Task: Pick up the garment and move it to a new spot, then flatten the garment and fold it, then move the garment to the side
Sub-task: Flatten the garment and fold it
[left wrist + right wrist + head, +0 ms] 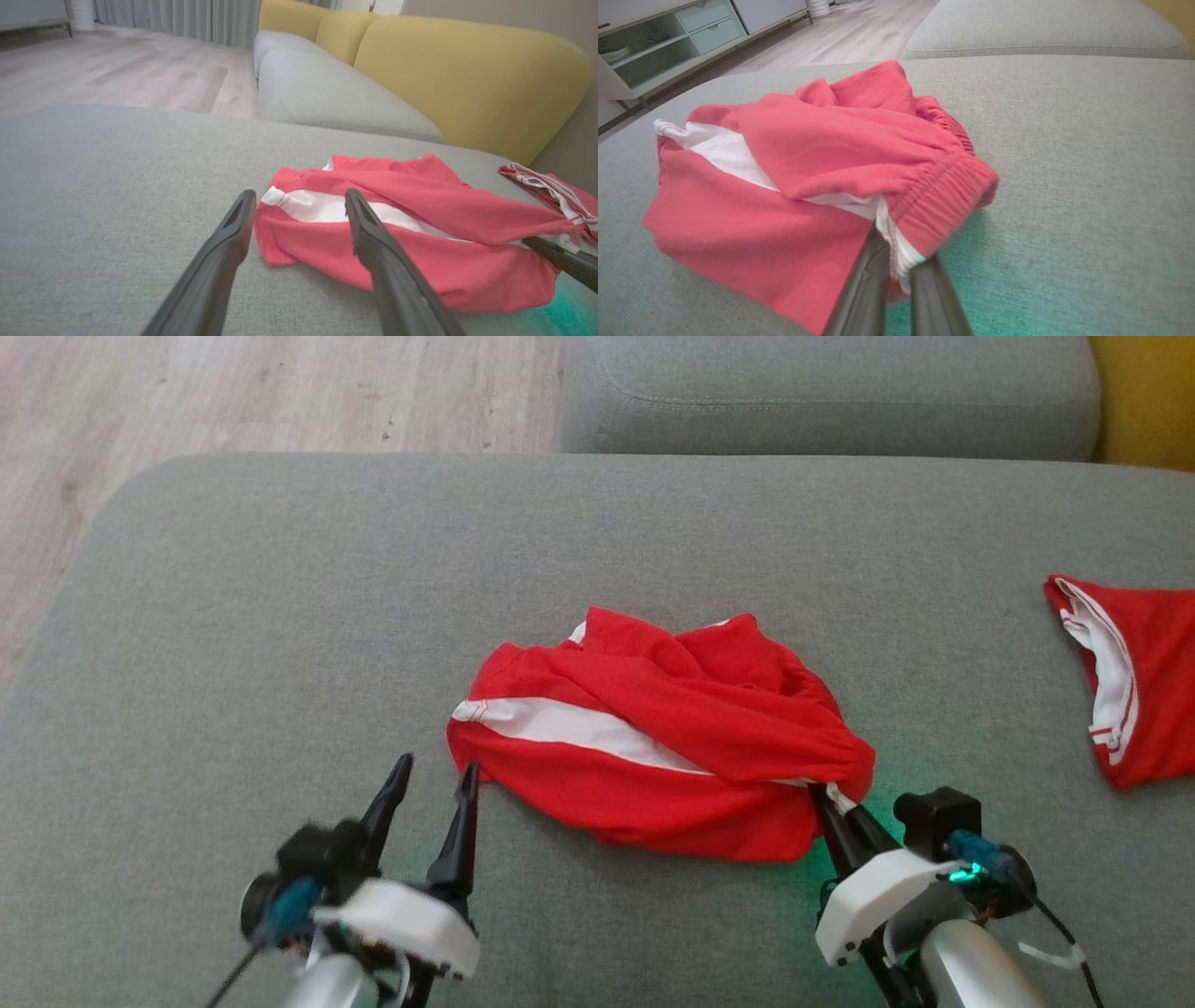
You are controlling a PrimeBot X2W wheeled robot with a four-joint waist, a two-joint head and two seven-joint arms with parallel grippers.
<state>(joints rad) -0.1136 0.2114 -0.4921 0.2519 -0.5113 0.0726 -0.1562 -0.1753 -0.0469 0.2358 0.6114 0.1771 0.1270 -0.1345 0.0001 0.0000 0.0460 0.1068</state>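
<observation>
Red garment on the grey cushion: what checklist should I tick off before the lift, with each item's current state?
1. Right claw shut on the red garment's elastic edge: ok.
2. Left claw gripping too: not ok, open beside the cloth.
3. How many layers are pinched: cannot tell.
4. Bare grey cushion free for a new spot: ok.
5. Other red piece lies apart from it: ok.

left gripper (437, 765): fingers apart | right gripper (826, 795): pinched on garment (672, 700)
</observation>
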